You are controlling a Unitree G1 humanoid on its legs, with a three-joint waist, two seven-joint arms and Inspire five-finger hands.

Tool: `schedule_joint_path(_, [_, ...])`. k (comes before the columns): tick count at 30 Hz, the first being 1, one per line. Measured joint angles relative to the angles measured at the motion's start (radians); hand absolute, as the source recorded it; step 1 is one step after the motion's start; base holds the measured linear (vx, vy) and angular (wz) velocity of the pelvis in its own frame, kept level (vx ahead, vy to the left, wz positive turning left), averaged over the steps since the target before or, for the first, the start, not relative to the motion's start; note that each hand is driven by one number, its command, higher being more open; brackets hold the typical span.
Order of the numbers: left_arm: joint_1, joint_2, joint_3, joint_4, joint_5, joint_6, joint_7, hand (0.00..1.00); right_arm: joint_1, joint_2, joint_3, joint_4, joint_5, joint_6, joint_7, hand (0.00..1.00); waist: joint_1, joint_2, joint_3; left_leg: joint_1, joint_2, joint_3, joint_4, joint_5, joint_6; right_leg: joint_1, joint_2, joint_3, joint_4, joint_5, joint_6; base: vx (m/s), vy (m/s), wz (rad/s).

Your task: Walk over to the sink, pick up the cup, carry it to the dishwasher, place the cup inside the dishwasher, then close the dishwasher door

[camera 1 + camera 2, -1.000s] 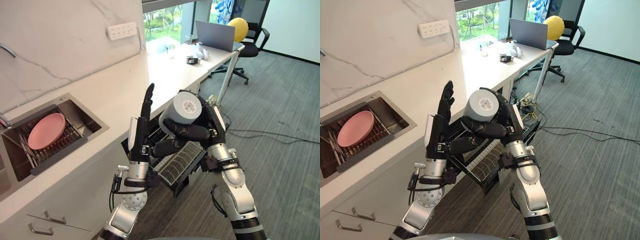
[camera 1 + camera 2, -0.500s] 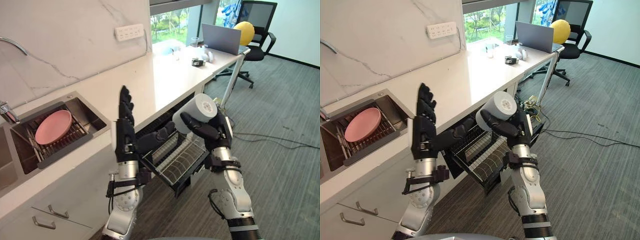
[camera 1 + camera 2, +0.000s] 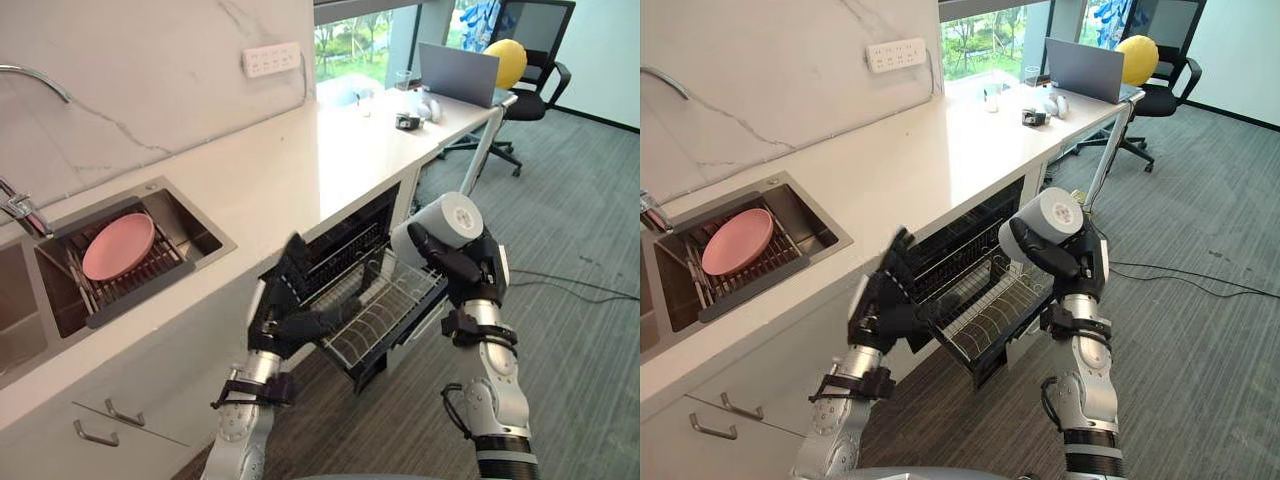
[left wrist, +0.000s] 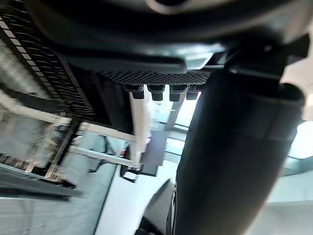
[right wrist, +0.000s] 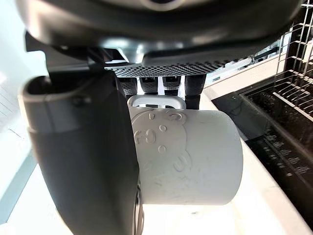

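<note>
In front of the open dishwasher (image 3: 350, 245), under the white counter (image 3: 300, 160), the robot stands with the cup (image 3: 447, 222) held up in its right hand (image 3: 470, 270).

In the left eye view the cup lies on its side with its flat bottom facing us. It is above the far corner of the pulled-out rack (image 3: 385, 310), but it is not in the rack yet. I think the step now is putting the cup into the rack. To do it well, the hand should come down slowly over a bare part of the wires. It should turn the cup so it sits steady, and let go only when the cup rests there. The cup should not bump the counter's edge. The sink (image 3: 185, 215), with a pink plate (image 3: 118, 246) in it, is well off to the left.

In the right eye view the left hand (image 3: 883, 303) is low, just beside the near corner of the rack, with its fingers stretched out. I cannot tell if it touches the rack. It is best kept out of the cup's way.

In the left wrist view the left hand's fingers (image 4: 157, 91) are straight and hold nothing.

In the right wrist view the thumb (image 5: 83, 156) presses the cup's side. The right hand's fingers curl over the cup by its handle (image 5: 156, 101), so the grip looks firm.
</note>
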Motion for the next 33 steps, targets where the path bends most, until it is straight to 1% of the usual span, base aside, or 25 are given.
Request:
schedule_joint_path(3, [0.037, 0.012, -0.001, 0.096, 0.001, 0.044, -0.020, 1.00, -0.008, -0.040, 0.002, 0.083, -0.013, 0.045, 0.026, 0.00, 0.003, 0.000, 0.000, -0.012, 0.000, -0.010, 0.000, 0.004, 0.000, -0.005, 0.000, -0.010, 0.000, -0.001, 0.002, 0.03, -0.009, 0.10])
schedule_joint_path(5, [0.060, 0.022, 0.000, 0.132, 0.002, 0.054, -0.029, 1.00, -0.015, -0.056, 0.001, 0.135, -0.021, 0.070, 0.035, 0.00, 0.008, 0.001, 0.000, -0.017, 0.000, -0.016, 0.000, 0.004, 0.000, -0.005, -0.001, -0.012, 0.000, -0.002, 0.002, 0.03, -0.005, 0.09])
schedule_joint_path(8, [0.068, 0.032, 0.000, 0.223, 0.004, 0.059, -0.051, 1.00, -0.039, -0.088, 0.002, 0.227, -0.057, 0.101, 0.048, 0.00, 0.026, 0.001, 0.000, -0.027, -0.002, -0.031, 0.001, 0.009, 0.002, -0.006, -0.004, -0.011, 0.000, -0.004, 0.005, 0.02, 0.000, 0.14])
schedule_joint_path(12, [0.087, 0.054, 0.003, 0.338, 0.015, 0.064, -0.060, 1.00, -0.106, -0.105, 0.005, 0.354, -0.096, 0.131, 0.076, 0.00, 0.028, 0.003, -0.002, -0.036, -0.012, -0.048, 0.005, 0.018, 0.002, -0.011, -0.008, -0.023, 0.000, -0.005, 0.006, 0.01, 0.005, 0.13])
schedule_joint_path(13, [0.087, 0.056, 0.007, 0.389, 0.022, 0.066, -0.063, 1.00, -0.125, -0.115, 0.005, 0.402, -0.102, 0.140, 0.088, 0.00, 0.029, 0.003, -0.002, -0.040, -0.014, -0.057, 0.005, 0.021, 0.002, -0.009, -0.011, -0.033, 0.002, -0.005, 0.006, -0.01, 0.000, 0.18])
schedule_joint_path(14, [0.088, 0.053, 0.017, 0.429, 0.027, 0.065, -0.063, 1.00, -0.137, -0.123, 0.005, 0.432, -0.105, 0.143, 0.095, 0.00, 0.030, 0.003, -0.002, -0.043, -0.015, -0.063, 0.005, 0.023, 0.002, -0.008, -0.012, -0.040, 0.002, -0.005, 0.006, -0.01, 0.000, 0.23])
schedule_joint_path(15, [0.096, 0.051, 0.041, 0.484, 0.061, 0.068, -0.043, 1.00, -0.157, -0.135, 0.007, 0.484, -0.123, 0.154, 0.109, 0.00, 0.033, 0.003, -0.001, -0.044, -0.016, -0.071, 0.005, 0.026, 0.004, -0.003, -0.013, -0.048, 0.002, -0.005, 0.006, -0.01, 0.000, 0.19])
schedule_joint_path(16, [0.100, 0.052, 0.048, 0.504, 0.062, 0.069, -0.031, 1.00, -0.162, -0.141, 0.010, 0.500, -0.131, 0.157, 0.114, 0.00, 0.034, 0.003, -0.001, -0.044, -0.017, -0.075, 0.005, 0.027, 0.004, 0.000, -0.013, -0.052, 0.002, -0.006, 0.007, -0.01, 0.000, 0.23])
schedule_joint_path(17, [0.103, 0.048, 0.072, 0.523, 0.063, 0.067, -0.017, 1.00, -0.173, -0.152, 0.014, 0.526, -0.142, 0.161, 0.126, 0.00, 0.034, 0.004, 0.000, -0.047, -0.017, -0.087, 0.004, 0.031, 0.004, 0.003, -0.014, -0.064, 0.001, -0.006, 0.008, -0.03, -0.001, 0.22])
schedule_joint_path(19, [0.092, 0.038, 0.122, 0.557, 0.061, 0.066, 0.006, 1.00, -0.205, -0.179, 0.038, 0.593, -0.165, 0.170, 0.143, 0.00, 0.047, 0.005, 0.001, -0.050, -0.018, -0.095, 0.001, 0.037, 0.004, 0.004, -0.014, -0.070, 0.002, -0.006, 0.008, -0.04, 0.001, 0.17])
schedule_joint_path(21, [0.089, 0.029, 0.187, 0.628, 0.062, 0.064, 0.033, 1.00, -0.244, -0.201, 0.057, 0.667, -0.203, 0.175, 0.170, 0.00, 0.052, 0.009, 0.007, -0.050, -0.018, -0.114, 0.000, 0.042, 0.004, 0.017, -0.013, -0.090, 0.001, -0.007, 0.008, -0.03, 0.003, 0.21])
schedule_joint_path(22, [0.091, 0.027, 0.200, 0.646, 0.061, 0.066, 0.039, 1.00, -0.253, -0.209, 0.061, 0.685, -0.209, 0.175, 0.176, 0.00, 0.056, 0.010, 0.010, -0.051, -0.019, -0.119, 0.000, 0.043, 0.004, 0.019, -0.013, -0.094, 0.001, -0.007, 0.008, -0.02, 0.008, 0.24])
schedule_joint_path(24, [0.099, 0.022, 0.262, 0.673, 0.061, 0.066, 0.051, 1.00, -0.319, -0.243, 0.071, 0.782, -0.210, 0.176, 0.191, 0.00, 0.069, 0.017, 0.030, -0.064, -0.021, -0.137, 0.000, 0.047, 0.002, 0.018, -0.014, -0.112, 0.001, -0.007, 0.008, -0.03, 0.016, 0.23])
schedule_joint_path(25, [0.099, 0.022, 0.269, 0.681, 0.061, 0.067, 0.057, 1.00, -0.336, -0.252, 0.071, 0.806, -0.210, 0.177, 0.195, 0.00, 0.074, 0.019, 0.037, -0.067, -0.022, -0.142, 0.000, 0.049, 0.003, 0.018, -0.015, -0.116, 0.001, -0.007, 0.008, -0.03, 0.023, 0.21])
schedule_joint_path(27, [0.104, 0.015, 0.298, 0.709, 0.060, 0.067, 0.067, 1.00, -0.394, -0.288, 0.071, 0.879, -0.220, 0.177, 0.208, 0.00, 0.099, 0.020, 0.064, -0.087, -0.024, -0.162, 0.000, 0.059, 0.003, 0.010, -0.016, -0.134, 0.006, -0.008, 0.008, -0.03, 0.021, 0.25])
schedule_joint_path(28, [0.104, 0.011, 0.306, 0.712, 0.059, 0.067, 0.067, 1.00, -0.411, -0.298, 0.071, 0.897, -0.222, 0.176, 0.209, 0.00, 0.103, 0.019, 0.071, -0.094, -0.025, -0.169, 0.000, 0.062, 0.004, 0.006, -0.017, -0.141, 0.008, -0.008, 0.007, -0.01, 0.017, 0.31])
schedule_joint_path(31, [0.073, 0.000, 0.325, 0.702, 0.059, 0.064, 0.061, 1.00, -0.537, -0.353, 0.071, 0.996, -0.222, 0.176, 0.222, 0.00, 0.138, 0.023, 0.121, -0.149, -0.029, -0.189, 0.001, 0.087, 0.016, -0.045, -0.026, -0.155, 0.032, -0.007, 0.002, -0.01, 0.029, 0.19])
schedule_joint_path(33, [0.057, 0.000, 0.328, 0.698, 0.051, 0.063, 0.058, 1.00, -0.607, -0.373, 0.077, 1.031, -0.223, 0.175, 0.230, 0.00, 0.148, 0.021, 0.150, -0.175, -0.033, -0.196, 0.005, 0.099, 0.020, -0.070, -0.034, -0.160, 0.045, -0.005, -0.001, 0.01, 0.021, 0.10])
